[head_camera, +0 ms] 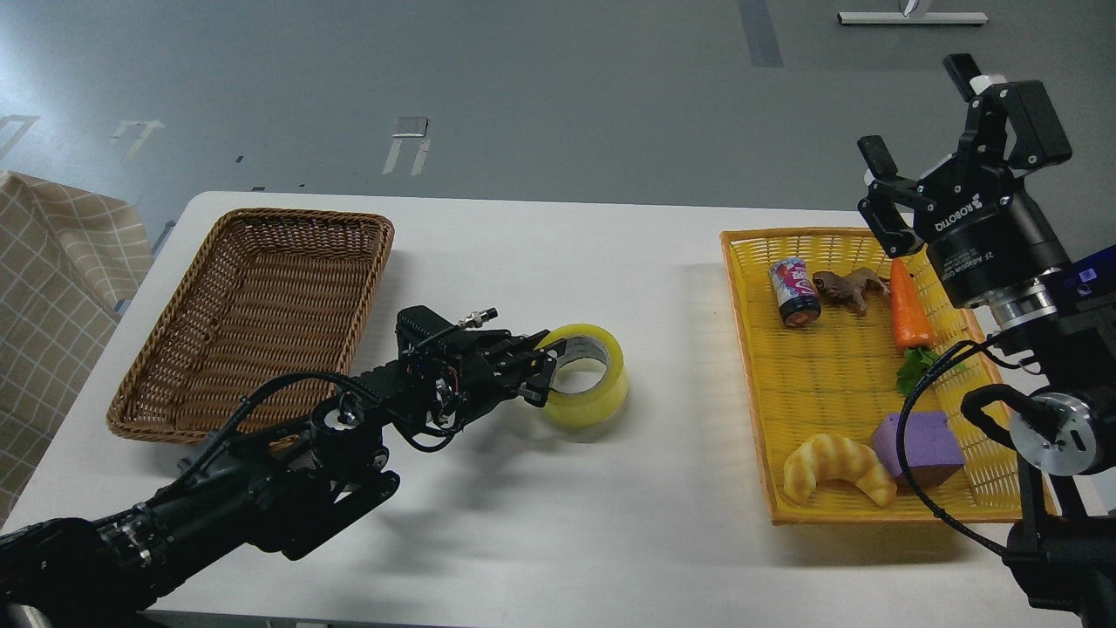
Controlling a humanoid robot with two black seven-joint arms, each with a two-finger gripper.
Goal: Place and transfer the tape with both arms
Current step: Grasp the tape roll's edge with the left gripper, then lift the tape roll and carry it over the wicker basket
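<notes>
The yellow tape roll is at the middle of the white table, held slightly off the surface. My left gripper is shut on the roll's near-left wall, one finger inside the grey-white core and one outside. My right gripper is open and empty, raised high above the far right corner of the yellow tray, fingers pointing up and away.
An empty brown wicker basket stands at the left. The yellow tray at the right holds a can, a brown toy animal, a carrot, a purple block and a croissant toy.
</notes>
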